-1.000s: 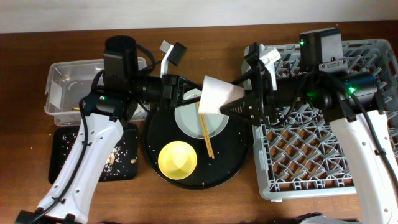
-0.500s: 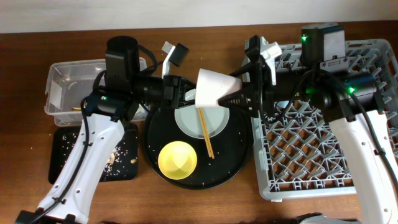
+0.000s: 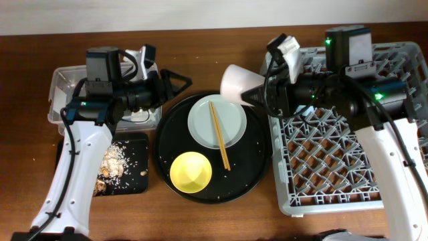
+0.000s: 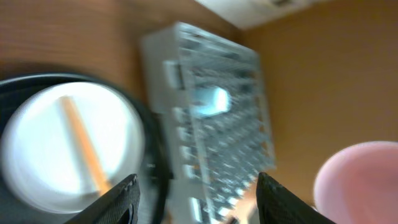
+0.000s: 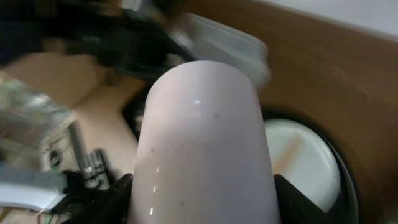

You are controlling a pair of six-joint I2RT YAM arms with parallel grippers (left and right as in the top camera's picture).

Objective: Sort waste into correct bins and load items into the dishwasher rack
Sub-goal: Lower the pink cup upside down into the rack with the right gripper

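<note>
Nearest me, the bowl (image 3: 190, 171) sits on the round tray (image 3: 254, 167); behind it, the plate (image 3: 200, 124) carries the chopsticks (image 3: 219, 137). Farther back, my right gripper (image 3: 256, 96) clamps the cup (image 3: 235, 82) sideways beside the rack (image 3: 348, 174). My left gripper (image 3: 182, 86) gapes empty near the box (image 3: 67, 87).
</note>
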